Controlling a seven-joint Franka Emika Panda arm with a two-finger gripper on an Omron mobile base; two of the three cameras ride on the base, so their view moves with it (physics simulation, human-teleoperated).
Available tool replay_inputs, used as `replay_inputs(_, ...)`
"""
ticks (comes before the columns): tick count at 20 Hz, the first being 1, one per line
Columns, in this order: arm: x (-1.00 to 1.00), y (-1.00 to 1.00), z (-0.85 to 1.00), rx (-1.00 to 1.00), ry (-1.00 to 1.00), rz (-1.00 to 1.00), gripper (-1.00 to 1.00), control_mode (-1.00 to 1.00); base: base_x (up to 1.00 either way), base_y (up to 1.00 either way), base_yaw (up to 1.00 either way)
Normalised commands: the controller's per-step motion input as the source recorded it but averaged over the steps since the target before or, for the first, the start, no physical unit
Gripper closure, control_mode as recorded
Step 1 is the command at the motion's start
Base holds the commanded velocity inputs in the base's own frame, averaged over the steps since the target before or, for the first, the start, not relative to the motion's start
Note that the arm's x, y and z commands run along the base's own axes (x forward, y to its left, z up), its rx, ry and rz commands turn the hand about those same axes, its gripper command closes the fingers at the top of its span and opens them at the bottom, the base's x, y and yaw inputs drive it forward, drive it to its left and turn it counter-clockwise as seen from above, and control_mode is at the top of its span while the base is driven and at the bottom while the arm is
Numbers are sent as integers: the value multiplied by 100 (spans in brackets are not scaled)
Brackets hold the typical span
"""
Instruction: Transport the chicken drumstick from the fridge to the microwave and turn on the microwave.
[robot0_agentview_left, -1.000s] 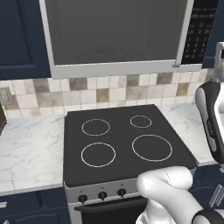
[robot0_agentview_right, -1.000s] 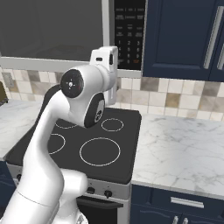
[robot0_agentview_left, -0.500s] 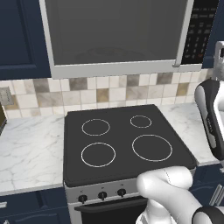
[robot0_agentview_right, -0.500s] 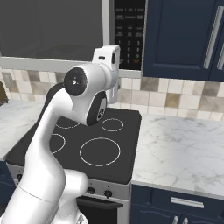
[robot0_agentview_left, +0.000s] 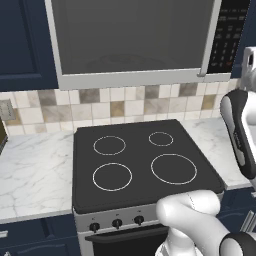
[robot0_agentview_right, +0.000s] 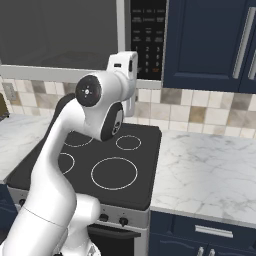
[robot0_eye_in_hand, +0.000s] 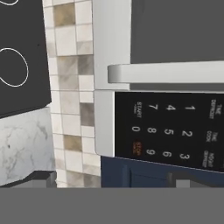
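Facing: microwave (robot0_agentview_left: 135, 42) mounted over the stovetop (robot0_agentview_left: 145, 162), door shut, dark glass
Panel: black button panel (robot0_eye_in_hand: 168, 129) at 3 o'clock of the door; in the hand view it is rolled sideways, digits and START and STOP labels readable
Handle: pale grey door handle (robot0_eye_in_hand: 166, 72) runs along the panel edge in the hand view, between glass and buttons
Gripper: gripper (robot0_eye_in_hand: 113, 179) fingertips (robot0_eye_in_hand: 41, 178) sit far apart at the bottom of the hand view, jaws spread wide, nothing between them, aimed at the panel, not touching
Arm: white arm (robot0_agentview_right: 65, 150) rises over the stove front, hand up near the panel's lower edge in the right base view
In the way: arm covers part of the burner rings in the right base view; nothing between fingers and panel
Nearby: navy upper cabinet (robot0_agentview_right: 210, 45) at 3 o'clock of the microwave; knobs (robot0_agentview_left: 116, 224) on the stove front
Surface: white marble counter (robot0_agentview_right: 205, 172) both sides of the stove
Room: beige and brown tile backsplash (robot0_agentview_left: 125, 105), navy lower drawers (robot0_agentview_right: 210, 232)
Drumstick: cannot tell where it is, glass too dark
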Motion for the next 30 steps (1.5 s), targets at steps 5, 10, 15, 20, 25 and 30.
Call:
replay_inputs(5, 2, 0, -13, 0, 0, 0, -100, -100, 0, 0, 0)
replay_inputs(10, 14, 0, -4, 1, 0, 0, -100, -100, 0, 0, 0)
replay_inputs(15, 14, 0, 0, 1, 0, 0, -100, -100, 0, 0, 0)
replay_inputs(20, 13, 0, -4, 0, 0, 0, -100, -100, 0, 0, 0)
replay_inputs(25, 14, 0, -7, 0, 0, 0, -100, -100, 0, 0, 0)
replay_inputs(30, 17, 1, -5, 0, 0, 0, -100, -100, 0, 0, 0)
